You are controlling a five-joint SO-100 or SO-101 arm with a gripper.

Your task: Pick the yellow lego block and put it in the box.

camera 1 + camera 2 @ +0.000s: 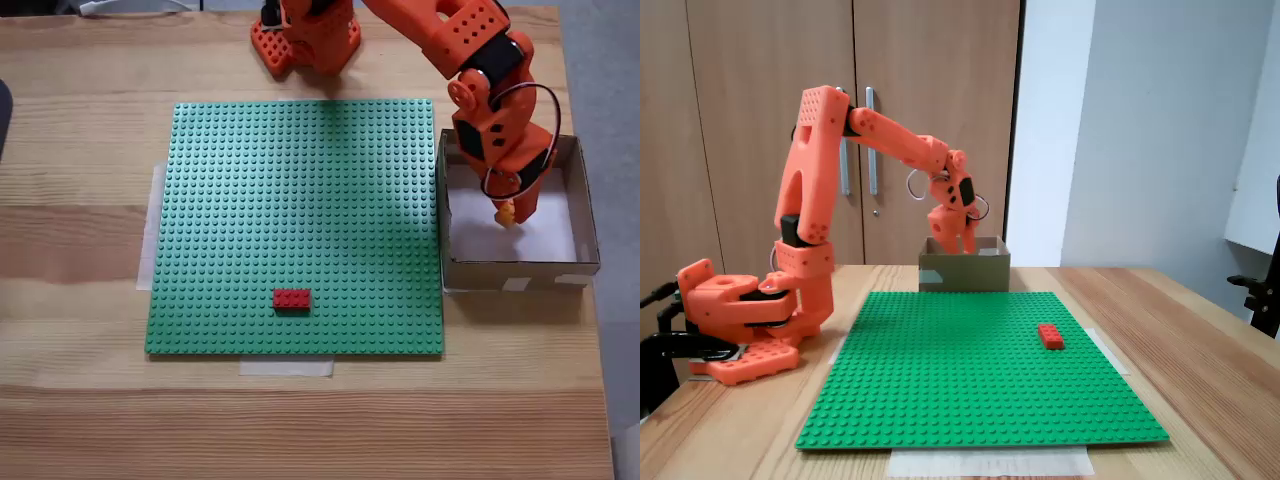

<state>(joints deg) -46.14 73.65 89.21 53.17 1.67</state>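
Note:
The yellow lego block shows as a small yellow-orange bit at the tip of my orange gripper, which is shut on it. Both hang inside the brown cardboard box, over its white floor near the middle. In the side fixed view the gripper points down into the box at the far end of the table; the block is hidden there by the fingers and the box wall.
A red brick lies on the green studded baseplate, near its front edge in the top-down fixed view. The baseplate is taped to the wooden table, with the box against its right edge. The arm's base stands behind the plate.

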